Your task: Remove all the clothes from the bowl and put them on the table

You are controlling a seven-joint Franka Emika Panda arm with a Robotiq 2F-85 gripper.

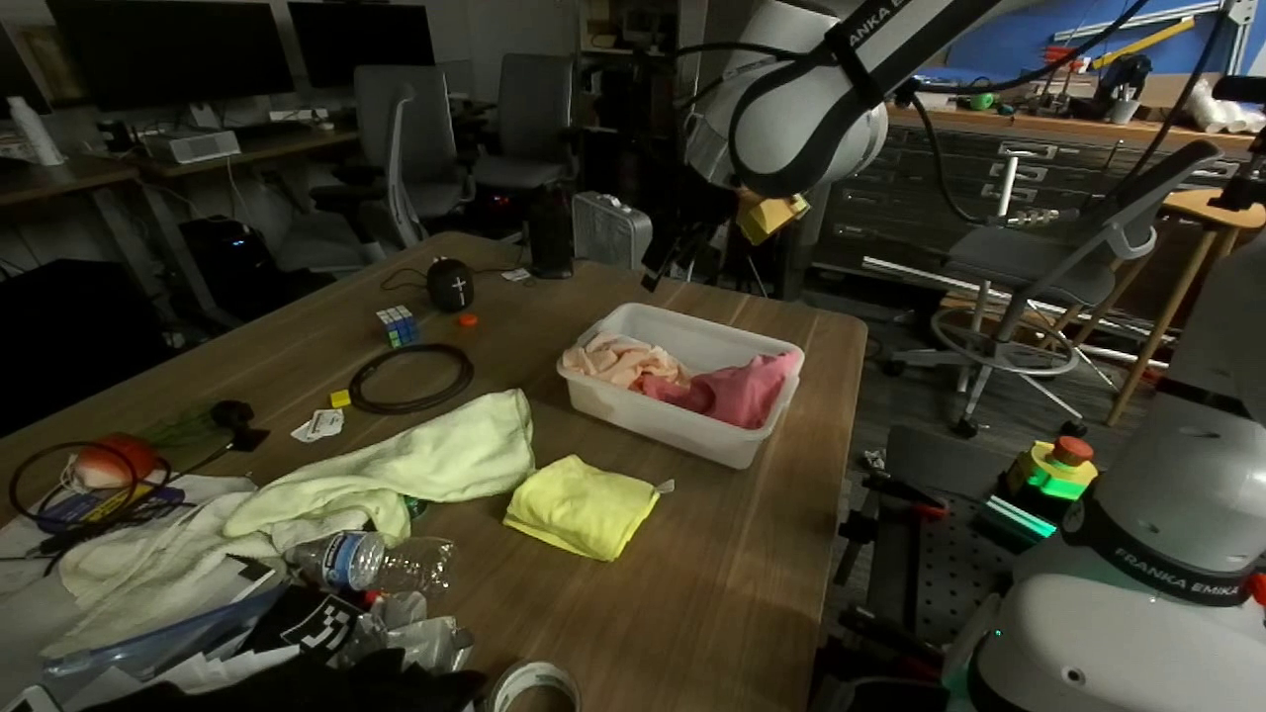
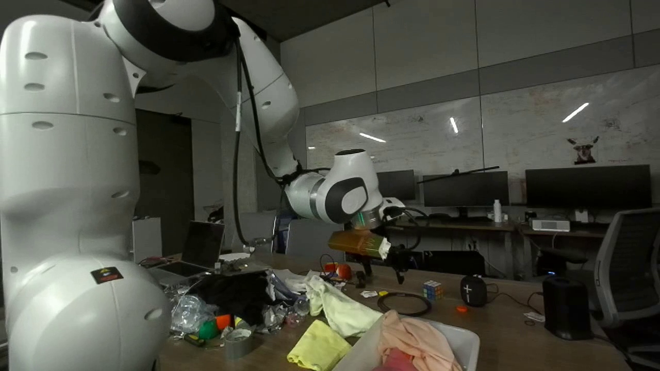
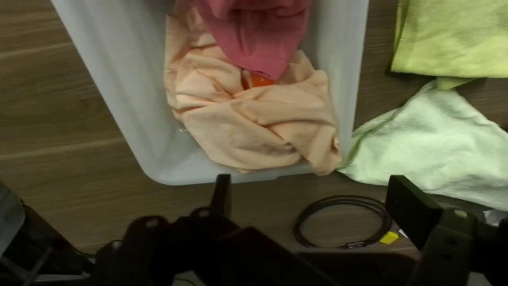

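You have the gripper point(image 3: 310, 186) in the air above the table point(image 1: 732, 574), its fingers standing wide apart. Lower than it, ahead of the fingertips in the wrist view, sits the rectangular white bowl point(image 1: 658, 420). Inside, the peach cloth point(image 3: 254, 131) lies at the end nearer your gripper, reaching the rim; the pink cloth point(image 3: 254, 35) lies farther off, partly over the peach. Well apart from your gripper, a yellow cloth point(image 1: 584, 506) and pale green towel point(image 1: 415, 460) rest on the table.
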